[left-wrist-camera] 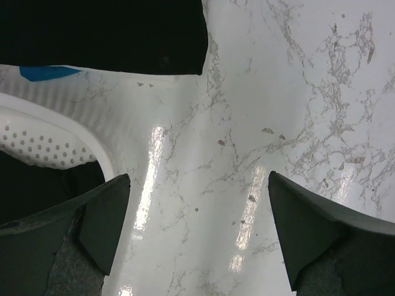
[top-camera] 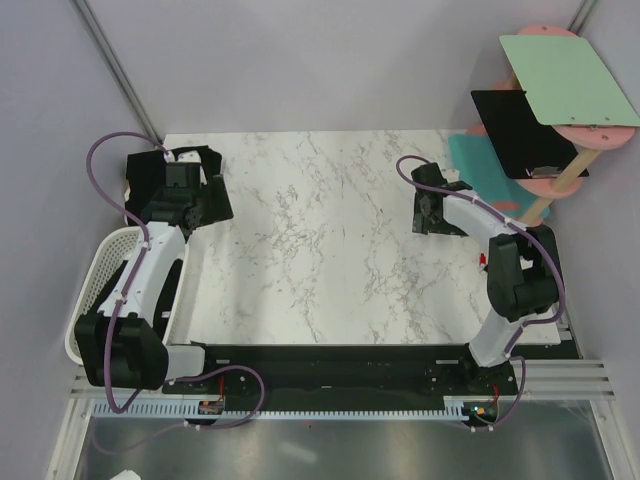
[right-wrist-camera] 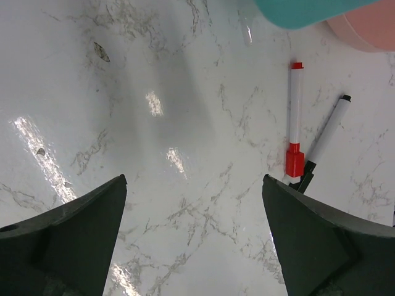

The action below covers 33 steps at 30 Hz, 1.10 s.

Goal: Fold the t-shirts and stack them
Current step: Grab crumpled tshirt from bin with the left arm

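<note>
Top view. At 10 o'clock on the table, a black t-shirt, folded in the corner. Over it, the left gripper, black on black, so jaws unreadable from here. At 9 o'clock, beside the table edge, a white basket. At 2 o'clock, the right gripper, above bare marble, well apart from the t-shirt. Beyond it, at 1 o'clock, a teal mat, a black panel and a green board on a pink stand.

Left wrist. Settles what the top view hides: fingers spread wide, grasping nothing, marble between them. At 11 o'clock, the t-shirt, lying on the table, clear of the fingers. Just below it, a blue patch, unseen from above. At 8 o'clock, the basket, something dark inside, not identifiable.

Right wrist. Fingers likewise wide apart and empty, over marble. At 3 o'clock, a red marker and a white marker, touching at their near ends; barely a red speck from above. At 1 o'clock, a corner of the teal mat and the pink stand.
</note>
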### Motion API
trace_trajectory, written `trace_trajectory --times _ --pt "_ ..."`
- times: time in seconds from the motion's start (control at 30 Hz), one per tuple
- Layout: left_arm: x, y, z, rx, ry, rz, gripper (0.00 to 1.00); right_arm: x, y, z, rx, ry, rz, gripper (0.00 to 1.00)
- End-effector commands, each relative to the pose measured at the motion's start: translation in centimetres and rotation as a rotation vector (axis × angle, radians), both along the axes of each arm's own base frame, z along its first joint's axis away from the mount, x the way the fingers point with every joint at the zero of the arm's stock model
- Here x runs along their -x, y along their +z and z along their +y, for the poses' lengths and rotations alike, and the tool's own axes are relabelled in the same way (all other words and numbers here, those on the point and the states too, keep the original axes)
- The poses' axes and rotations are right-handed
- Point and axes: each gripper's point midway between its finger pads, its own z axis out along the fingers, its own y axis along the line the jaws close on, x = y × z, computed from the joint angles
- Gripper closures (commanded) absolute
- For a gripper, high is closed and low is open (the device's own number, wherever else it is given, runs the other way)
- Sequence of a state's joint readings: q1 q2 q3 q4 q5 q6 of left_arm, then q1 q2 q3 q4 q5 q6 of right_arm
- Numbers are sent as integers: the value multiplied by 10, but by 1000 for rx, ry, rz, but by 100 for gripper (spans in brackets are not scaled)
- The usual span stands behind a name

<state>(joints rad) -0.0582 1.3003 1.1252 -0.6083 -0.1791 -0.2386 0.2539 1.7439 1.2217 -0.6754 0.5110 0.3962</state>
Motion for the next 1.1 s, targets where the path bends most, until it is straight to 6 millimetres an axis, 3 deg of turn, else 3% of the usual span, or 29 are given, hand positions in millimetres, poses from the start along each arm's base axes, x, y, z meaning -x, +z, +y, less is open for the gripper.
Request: trace_trajectory --times 0.0,0.17,0.3,0.53,0.73,0.9,0.97,1.07 --pt "0 12 12 -31 61 -29 0 -7 14 0 37 15 3 2" --pt "2 18 15 -37 75 -46 0 -3 13 -6 100 14 53 2" --pt "7 17 24 -76 115 -38 0 5 0 -9 154 37 134 2" --pt "13 10 35 -117 168 16 0 27 -15 -40 393 -4 320 2" --pt "24 13 53 -167 260 30 0 16 -16 -23 284 38 263 2" --pt "42 15 73 -199 360 59 0 -3 27 -16 229 31 75 2" --pt "50 8 73 -173 386 83 0 -12 48 -6 165 49 -16 2" --pt "67 -11 92 -90 482 140 0 -19 82 2 95 61 -161 2"
